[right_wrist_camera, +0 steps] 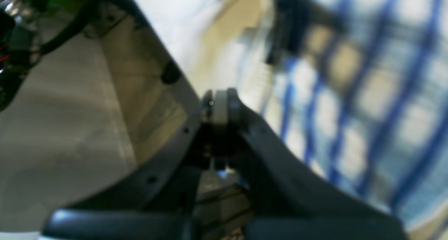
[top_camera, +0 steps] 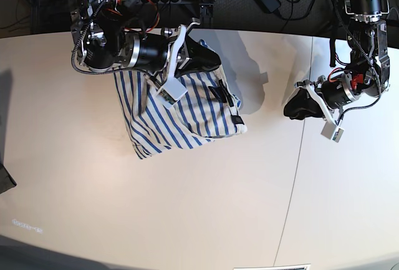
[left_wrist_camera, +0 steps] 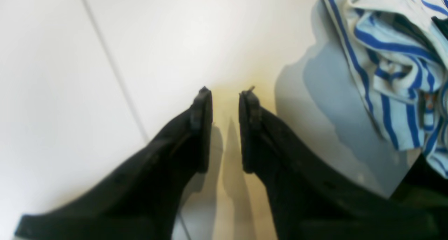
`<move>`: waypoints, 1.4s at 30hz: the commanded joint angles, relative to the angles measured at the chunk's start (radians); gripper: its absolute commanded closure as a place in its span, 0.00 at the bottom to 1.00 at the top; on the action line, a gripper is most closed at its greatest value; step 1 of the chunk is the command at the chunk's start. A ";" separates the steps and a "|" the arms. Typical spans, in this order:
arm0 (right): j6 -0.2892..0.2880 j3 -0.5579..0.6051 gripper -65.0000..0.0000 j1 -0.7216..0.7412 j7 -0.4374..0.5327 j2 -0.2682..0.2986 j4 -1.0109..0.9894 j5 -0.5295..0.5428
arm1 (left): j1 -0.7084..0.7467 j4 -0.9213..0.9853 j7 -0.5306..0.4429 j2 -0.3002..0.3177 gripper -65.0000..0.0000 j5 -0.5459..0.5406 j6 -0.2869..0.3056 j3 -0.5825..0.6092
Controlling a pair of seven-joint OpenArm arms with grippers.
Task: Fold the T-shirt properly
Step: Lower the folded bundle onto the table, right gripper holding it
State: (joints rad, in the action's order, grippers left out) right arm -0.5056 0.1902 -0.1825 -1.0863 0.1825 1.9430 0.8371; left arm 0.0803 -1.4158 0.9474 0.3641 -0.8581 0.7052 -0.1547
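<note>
The right gripper (right_wrist_camera: 220,108) is pinching its jaws together on a thin pale layer, which I am judging to be an edge of the T-shirt (top_camera: 177,117). In the base view it is holding the shirt up by 1 upper edge so the cloth is hanging as a crumpled sack, off the table (top_camera: 206,214) or barely brushing it; which, I cannot tell. The right wrist view is too blurred to say more than that blue-striped cloth is filling the space just beside the fingers.

The left gripper (left_wrist_camera: 225,93) is hovering above bare table with its jaws parted by a narrow gap and nothing between them. It is sitting well apart from the shirt, on the shirt's far side from the right arm.

The shirt is looking soft, light and limp, so I am expecting it to sag and bunch wherever it is not supported, and to slip if pinched through only 1 layer. A hem corner or shoulder seam seems the best place for the free gripper to take hold, so that the 2 grippers can stretch it flat.

As it is hanging, the bundle's long axis is running diagonally, from the right gripper down toward the near table edge. Small dark tags (top_camera: 237,119) are showing on the side toward the left gripper, suggesting the hem is lying there.
</note>
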 commanded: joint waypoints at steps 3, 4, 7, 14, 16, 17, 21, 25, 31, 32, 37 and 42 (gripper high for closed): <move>-0.078 -0.010 1.00 0.057 0.039 -0.016 0.019 0.016 | -0.014 -0.037 0.016 0.022 0.78 -0.067 -0.007 -0.058; -0.078 -0.017 1.00 0.077 0.039 -0.021 0.019 0.016 | -0.013 -0.053 0.045 0.022 0.78 -0.091 -0.007 -0.079; -0.078 -0.042 1.00 0.155 0.048 -0.042 0.019 0.016 | -0.006 -0.133 0.123 0.022 0.78 -0.192 -0.007 -0.131; -0.077 -0.060 1.00 0.350 0.196 -0.048 -0.035 -0.297 | 0.111 -0.438 0.126 0.022 0.78 -0.197 -0.007 -0.053; -0.076 -0.060 1.00 0.406 0.215 -0.053 -0.107 -0.336 | 0.150 -0.496 0.117 0.021 0.78 -0.175 -0.007 0.021; -0.076 -0.060 1.00 0.436 0.224 -0.053 -0.156 -0.344 | 0.165 -0.518 0.107 0.021 0.78 -0.158 -0.007 0.060; -0.076 -0.060 1.00 0.561 0.228 -0.052 -0.373 -0.356 | 0.192 -0.574 0.072 0.019 0.78 -0.098 -0.007 0.212; -0.076 -0.060 1.00 0.661 0.246 -0.047 -0.563 -0.409 | 0.192 -0.575 0.069 -0.003 0.78 -0.030 -0.007 0.332; -0.077 -0.059 1.00 0.745 0.259 -0.047 -0.761 -0.432 | 0.192 -0.573 0.035 -0.037 0.78 0.021 -0.007 0.401; -0.077 -0.059 1.00 0.744 0.251 -0.047 -0.769 -0.425 | 0.191 -0.571 0.027 -0.042 0.78 0.031 -0.007 0.402; -0.078 -0.059 1.00 0.700 0.118 -0.044 -0.765 -0.283 | 0.168 -0.503 -0.037 -0.051 0.78 0.127 -0.007 0.402; -0.078 -0.060 1.00 0.585 0.117 -0.003 -0.674 -0.182 | 0.067 -0.336 -0.061 -0.025 0.78 0.146 -0.007 0.403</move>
State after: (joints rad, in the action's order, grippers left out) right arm -0.5053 0.1364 0.3717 -0.9863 0.1688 1.2507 0.6357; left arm 0.1600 -1.7351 0.9123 0.3332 -0.6994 0.6903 0.2535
